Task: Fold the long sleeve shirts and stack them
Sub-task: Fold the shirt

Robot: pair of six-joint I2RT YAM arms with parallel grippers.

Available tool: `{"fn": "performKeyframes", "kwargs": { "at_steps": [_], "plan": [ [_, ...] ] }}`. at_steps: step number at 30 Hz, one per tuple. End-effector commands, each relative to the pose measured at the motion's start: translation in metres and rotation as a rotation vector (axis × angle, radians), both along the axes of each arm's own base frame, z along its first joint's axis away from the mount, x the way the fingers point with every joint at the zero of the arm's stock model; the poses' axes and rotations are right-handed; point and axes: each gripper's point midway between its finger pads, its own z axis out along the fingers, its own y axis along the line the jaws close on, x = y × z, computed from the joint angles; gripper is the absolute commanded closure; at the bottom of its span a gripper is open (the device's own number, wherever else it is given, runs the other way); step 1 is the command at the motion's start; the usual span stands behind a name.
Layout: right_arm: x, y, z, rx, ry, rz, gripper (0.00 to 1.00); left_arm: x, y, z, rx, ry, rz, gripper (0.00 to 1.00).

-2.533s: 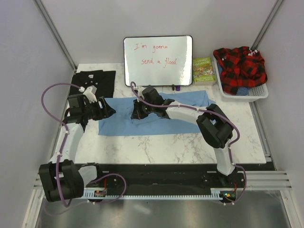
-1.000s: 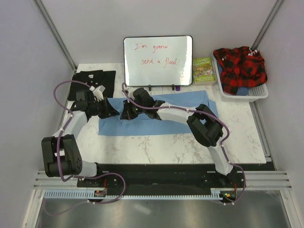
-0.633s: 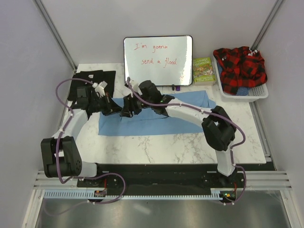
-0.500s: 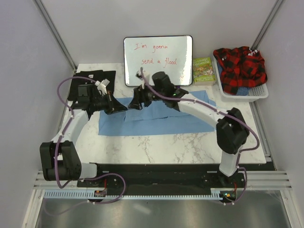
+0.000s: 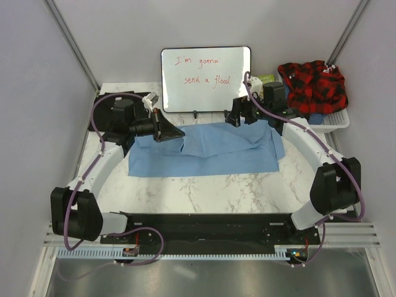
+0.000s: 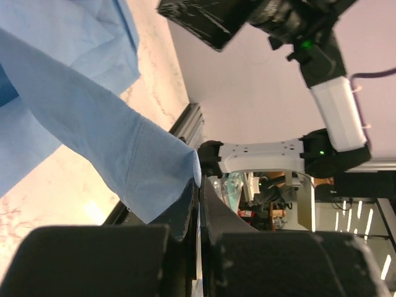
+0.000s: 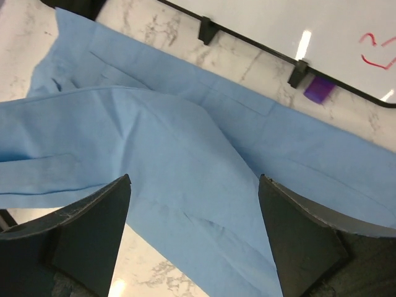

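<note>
The light blue long sleeve shirt [image 5: 210,151] lies spread across the middle of the table. My left gripper [image 5: 172,132] is at its left end, shut on a cuff edge of the blue cloth [image 6: 105,130], which hangs lifted from the left gripper [image 6: 199,185]. My right gripper [image 5: 236,116] hovers open over the shirt's far edge, near the whiteboard's foot. In the right wrist view the right gripper [image 7: 195,178] has its fingers wide apart above the blue shirt [image 7: 185,154], with nothing between them. The black shirt [image 5: 99,102] lies at the back left, mostly hidden by my left arm.
A whiteboard [image 5: 206,79] with red writing stands at the back centre, a purple magnet [image 7: 317,91] by its foot. A book [image 5: 267,78] shows partly behind my right arm. A white basket [image 5: 337,120] at the back right holds a red plaid shirt [image 5: 312,83].
My right gripper has let go of the blue shirt, opened wide and swung right and back toward the whiteboard. My left gripper has shut on the cuff and carried it up and to the right.
</note>
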Motion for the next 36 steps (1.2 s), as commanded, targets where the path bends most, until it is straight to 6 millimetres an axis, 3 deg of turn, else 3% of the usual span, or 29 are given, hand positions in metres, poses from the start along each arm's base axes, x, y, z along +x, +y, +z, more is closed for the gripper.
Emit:
{"fn": "performKeyframes", "kwargs": {
  "at_steps": [1,7,8,10,12,17,26,33,36],
  "plan": [
    [-0.006,-0.024,-0.004,-0.078,-0.034,0.009,0.08,-0.017,-0.001,0.057,-0.11,-0.064,-0.055,0.98],
    [-0.008,-0.036,-0.017,-0.117,-0.031,0.015,0.07,-0.03,0.011,0.076,-0.135,-0.066,-0.052,0.98],
    [-0.009,-0.036,-0.02,-0.123,-0.028,0.021,0.07,-0.034,0.013,0.057,-0.081,-0.03,-0.06,0.98],
    [-0.009,-0.037,-0.024,-0.132,-0.025,0.028,0.07,-0.03,0.017,0.046,0.001,-0.045,-0.052,0.98],
    [-0.01,-0.037,-0.029,-0.145,-0.019,0.037,0.07,-0.027,0.026,0.013,0.084,-0.009,-0.073,0.98],
    [-0.015,-0.04,-0.043,-0.17,0.006,0.054,0.07,0.006,0.053,-0.036,0.273,-0.07,-0.048,0.98],
    [-0.024,-0.043,-0.062,-0.207,0.045,0.089,0.11,0.046,0.092,-0.096,0.573,-0.211,-0.081,0.98],
    [-0.035,-0.047,-0.095,-0.241,0.142,0.11,0.39,0.061,0.124,-0.137,0.652,-0.159,-0.072,0.97],
    [-0.039,-0.051,-0.118,-0.264,0.204,0.098,0.44,0.065,0.137,-0.15,0.689,-0.132,-0.059,0.97]
  ]
}}
